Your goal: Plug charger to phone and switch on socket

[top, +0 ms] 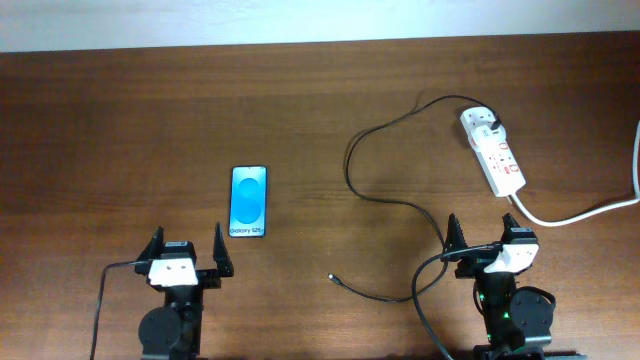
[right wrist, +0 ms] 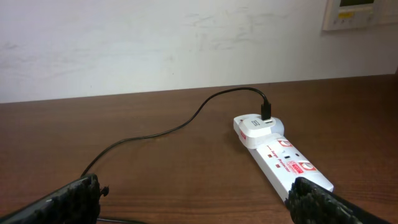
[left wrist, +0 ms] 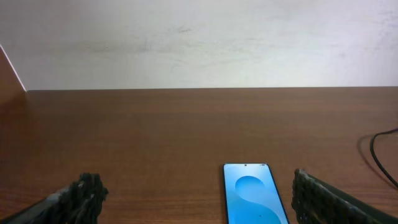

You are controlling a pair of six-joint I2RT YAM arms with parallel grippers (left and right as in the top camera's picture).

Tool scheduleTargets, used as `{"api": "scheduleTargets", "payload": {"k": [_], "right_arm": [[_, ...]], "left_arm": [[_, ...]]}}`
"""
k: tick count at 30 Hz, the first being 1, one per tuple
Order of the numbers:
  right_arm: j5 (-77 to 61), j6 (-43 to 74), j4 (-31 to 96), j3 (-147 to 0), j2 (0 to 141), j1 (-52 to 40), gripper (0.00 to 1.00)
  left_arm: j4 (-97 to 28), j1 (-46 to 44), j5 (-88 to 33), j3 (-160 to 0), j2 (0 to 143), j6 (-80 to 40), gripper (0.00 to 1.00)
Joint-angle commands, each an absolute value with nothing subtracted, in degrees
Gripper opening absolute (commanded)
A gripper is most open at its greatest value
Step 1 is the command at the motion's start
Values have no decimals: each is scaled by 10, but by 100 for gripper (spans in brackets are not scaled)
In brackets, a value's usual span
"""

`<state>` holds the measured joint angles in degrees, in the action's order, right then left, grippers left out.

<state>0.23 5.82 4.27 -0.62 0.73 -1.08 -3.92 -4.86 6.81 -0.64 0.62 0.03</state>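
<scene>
Down low, the left gripper [top: 188, 243] and right gripper [top: 482, 230] sit with fingers spread wide, gripping nothing. The phone [top: 249, 201] lies left of centre, just above the left gripper. The socket [top: 493, 152] is upper right with the charger [top: 348, 162] plugged in, its loose tip at lower centre.

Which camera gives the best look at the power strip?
Right wrist view: the socket sits close and large, red markings and the charger plugged into it clear. Overhead shows it whole but small. Left wrist view misses it.
</scene>
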Motion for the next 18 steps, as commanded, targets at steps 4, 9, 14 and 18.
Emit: {"api": "scheduleTargets", "payload": {"k": [4,9,14,18], "right_arm": [[11,61,46,-3,4,-15,98],[11,61,46,-3,4,-15,98],[11,61,46,-3,4,-15,98],[11,61,46,-3,4,-15,98]], "left_arm": [[-40,-51,73,-5,4,10,99],[-40,-51,73,-5,4,10,99],[-40,-51,72,-5,4,9,99],[-46,-51,47,-7,4,9,99]]}}
